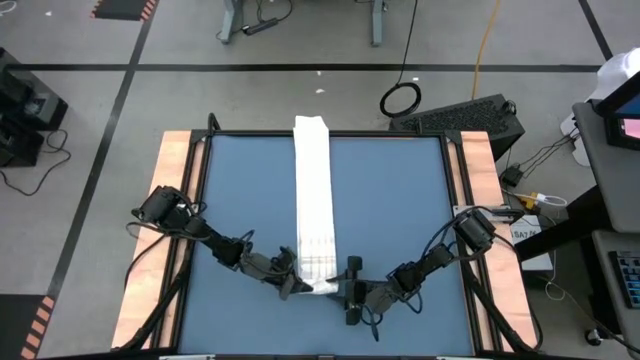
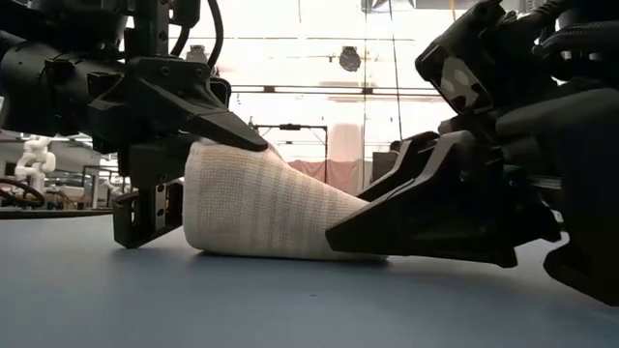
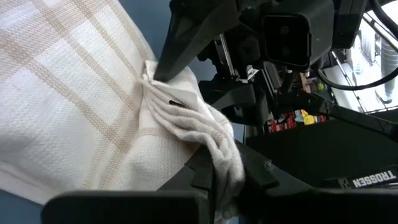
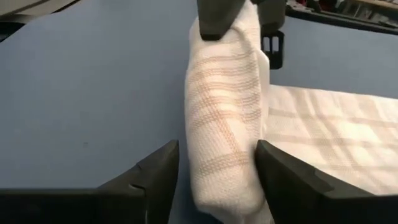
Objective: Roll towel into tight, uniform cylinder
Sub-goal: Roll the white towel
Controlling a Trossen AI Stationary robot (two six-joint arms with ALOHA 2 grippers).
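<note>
We see the towel [image 1: 315, 200] lying as a long strip down the blue table [image 1: 400, 220], near end rolled, left gripper [image 1: 297, 287] pinching that roll's end, right gripper [image 1: 352, 290] fingers straddling the other end.

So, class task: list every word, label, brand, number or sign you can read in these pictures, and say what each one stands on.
"TROSSEN": white letters on the dark arm part in the left wrist view.
Coloured labels on the equipment behind the towel: too small to read.
Screen at the high view's edge: nothing readable.
Low and right wrist views: no text.
</note>
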